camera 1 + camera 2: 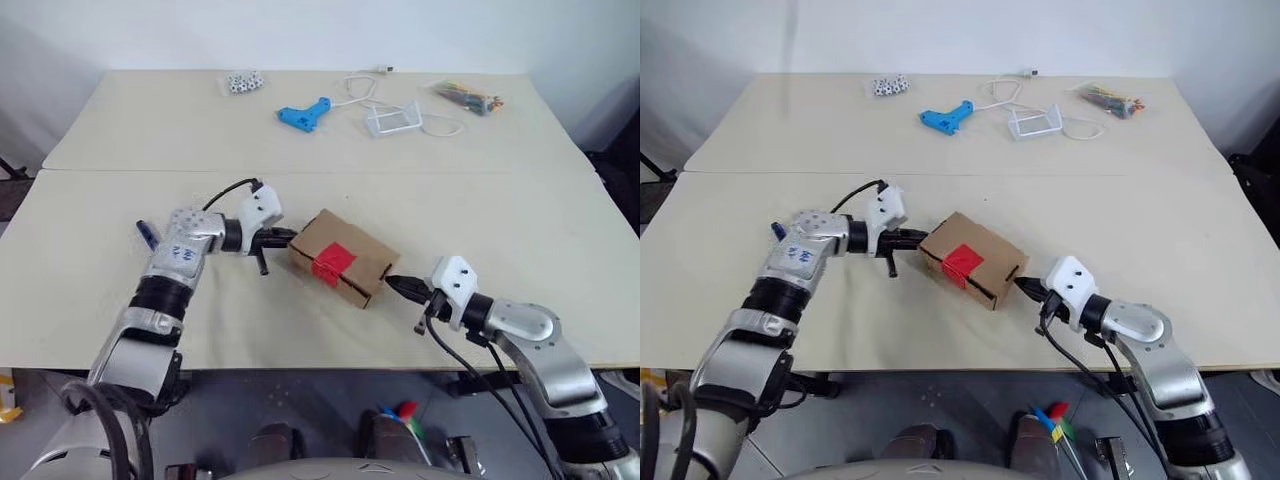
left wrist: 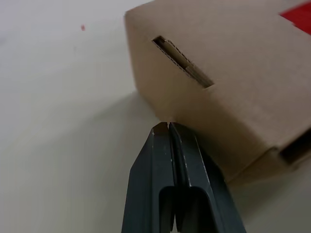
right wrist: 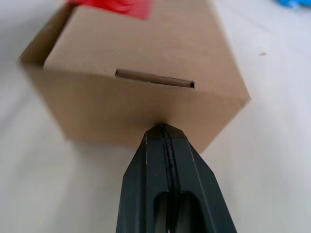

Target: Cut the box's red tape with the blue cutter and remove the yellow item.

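The right gripper (image 1: 392, 283) sits lower right of centre in the head views, its fingers pressed together with nothing between them, the tips touching the near end of the box (image 1: 340, 256). The left gripper (image 1: 285, 238), left of centre, is also pressed together and empty, with its tips against the box's opposite end. Each wrist view shows closed fingers (image 2: 167, 145) meeting a cardboard face with a tuck slot.

The box lies at an angle near the middle of the near table (image 1: 520, 250), closed, brown, with the red tape (image 1: 333, 262) crumpled across one long edge. Its contents are hidden.

A dark-blue tip of the cutter (image 1: 147, 235) pokes out beside the left forearm; the rest is covered by the arm.

Bare tabletop lies all round the box, and the near edge stays well apart from it.

In the upper frame, on the far table, lie a light-blue tool (image 1: 304, 114), a clear stand (image 1: 393, 119), a white cable (image 1: 362, 90), a small spotted cluster (image 1: 243, 83) and a bag of coloured bits (image 1: 468, 96), too small to make out.
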Robot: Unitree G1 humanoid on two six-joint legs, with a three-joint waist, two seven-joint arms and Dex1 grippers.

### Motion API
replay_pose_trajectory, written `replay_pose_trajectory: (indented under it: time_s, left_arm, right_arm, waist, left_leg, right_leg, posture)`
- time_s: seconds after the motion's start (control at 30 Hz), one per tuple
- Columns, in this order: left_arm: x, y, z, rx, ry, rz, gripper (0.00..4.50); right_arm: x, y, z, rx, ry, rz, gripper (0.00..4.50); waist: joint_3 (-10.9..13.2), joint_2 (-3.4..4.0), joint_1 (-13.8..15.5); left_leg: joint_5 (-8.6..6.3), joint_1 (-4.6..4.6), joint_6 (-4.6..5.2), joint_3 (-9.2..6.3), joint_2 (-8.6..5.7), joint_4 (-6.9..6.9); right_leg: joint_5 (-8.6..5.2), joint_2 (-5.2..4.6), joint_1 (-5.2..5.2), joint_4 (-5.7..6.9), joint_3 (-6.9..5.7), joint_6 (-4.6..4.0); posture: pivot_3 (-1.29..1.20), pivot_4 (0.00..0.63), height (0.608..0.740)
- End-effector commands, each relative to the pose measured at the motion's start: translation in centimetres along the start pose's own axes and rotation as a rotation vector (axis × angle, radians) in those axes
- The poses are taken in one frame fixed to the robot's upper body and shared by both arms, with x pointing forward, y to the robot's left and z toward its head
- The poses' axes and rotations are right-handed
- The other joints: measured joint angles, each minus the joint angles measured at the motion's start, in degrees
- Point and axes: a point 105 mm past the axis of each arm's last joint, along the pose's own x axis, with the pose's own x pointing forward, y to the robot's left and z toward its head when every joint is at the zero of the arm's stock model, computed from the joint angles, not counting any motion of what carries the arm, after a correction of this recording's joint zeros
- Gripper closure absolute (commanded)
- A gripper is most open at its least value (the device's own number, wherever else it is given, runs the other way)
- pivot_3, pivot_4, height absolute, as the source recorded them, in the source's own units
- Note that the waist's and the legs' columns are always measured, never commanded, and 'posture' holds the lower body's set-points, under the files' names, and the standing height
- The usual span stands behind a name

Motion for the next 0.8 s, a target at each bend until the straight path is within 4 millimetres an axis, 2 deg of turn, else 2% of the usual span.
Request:
replay_pose_trajectory:
  time_s: [0.03,0.1,0.17,0.3,0.43,0.53,0.63,0.7,0.73,0.8]
  left_arm:
    - [-0.3,-3.1,0.1,-0.033,0.015,-0.137,4.45]
    - [-2.5,-6.0,-0.1,-0.046,0.028,-0.2,4.45]
    - [-3.6,-7.9,-0.1,-0.058,0.038,-0.231,4.45]
    - [-5.5,-8.2,0.1,-0.081,0.043,-0.184,4.45]
    - [-8.5,-6.7,3.2,-0.143,-0.08,-0.159,4.45]
    - [-9.7,-4.0,5.4,-0.134,-0.185,-0.071,4.45]
    - [-9.3,-0.7,5.8,-0.088,-0.206,0.065,4.45]
    - [-8.2,1.0,5.2,-0.069,-0.187,0.135,4.45]
    - [-6.9,1.6,4.7,-0.063,-0.173,0.161,4.45]
    - [-4.6,1.9,3.6,-0.028,-0.13,0.157,4.45]
  right_arm:
    - [1.3,0.0,2.2,-0.054,-0.096,0.033,4.5]
    - [3.0,-2.3,2.0,-0.102,-0.073,-0.039,4.5]
    - [4.0,-3.9,1.9,-0.127,-0.065,-0.091,4.5]
    - [4.2,-7.2,2.3,-0.186,-0.064,-0.208,4.5]
    - [2.0,-8.4,2.6,-0.201,-0.044,-0.178,4.5]
    - [-0.1,-7.2,1.8,-0.145,0.032,-0.065,4.5]
    - [-1.6,-4.9,1.1,-0.053,0.115,0.078,4.5]
    - [-2.2,-2.8,0.9,0.019,0.155,0.184,4.5]
    - [-2.3,-1.4,0.9,0.049,0.168,0.238,4.5]
    - [-1.9,0.5,1.0,0.085,0.171,0.284,4.5]
  waist:
    - [0.0,0.01,-0.4]
    - [0.0,-0.02,-1.3]
    - [0.1,0.07,-1.9]
    - [0.1,0.12,-1.2]
    - [0.2,0.22,-0.4]
    - [0.2,0.22,0.2]
    - [0.2,0.25,0.7]
    - [0.2,0.27,0.8]
    - [0.2,0.26,0.8]
    - [0.2,0.22,1.0]
  left_leg:
    - [0.0,0.0,0.0,-0.01,0.0,0.0]
    - [0.0,0.01,0.0,-0.02,0.02,-0.01]
    - [-0.01,0.04,-0.01,-0.01,0.02,-0.03]
    - [0.05,-0.04,-0.11,-0.27,0.08,0.03]
    - [0.06,-0.03,-0.11,-0.25,0.07,0.03]
    - [0.06,-0.11,-0.11,-0.41,0.04,0.04]
    - [0.06,-0.09,-0.11,-0.4,0.02,0.01]
    - [0.06,-0.03,-0.11,-0.31,0.03,0.01]
    - [0.06,0.0,-0.11,-0.22,-0.01,0.02]
    - [0.06,0.03,-0.1,-0.17,-0.16,0.04]
  right_leg:
    - [0.0,0.0,0.0,0.01,0.0,0.0]
    - [0.0,-0.01,0.0,0.01,0.01,0.0]
    - [0.0,-0.06,-0.02,0.06,0.13,0.0]
    - [-0.03,-0.02,-0.02,0.12,0.01,-0.05]
    - [-0.03,-0.02,-0.01,0.09,0.05,-0.06]
    - [-0.03,-0.02,0.01,0.05,0.02,-0.05]
    - [-0.02,0.02,0.05,0.03,0.01,-0.04]
    - [-0.02,0.07,0.1,0.02,0.03,-0.04]
    - [-0.02,0.09,0.1,0.02,0.08,-0.04]
    - [-0.02,0.1,0.12,0.01,0.12,-0.04]
  posture:
    - [0.0,0.15,0.74]
    - [0.0,0.15,0.74]
    - [0.0,0.15,0.74]
    - [0.0,0.15,0.74]
    - [0.0,0.15,0.74]
    - [0.0,0.15,0.74]
    - [0.0,0.15,0.74]
    - [0.0,0.15,0.74]
    - [0.0,0.15,0.74]
    - [0.0,0.15,0.74]
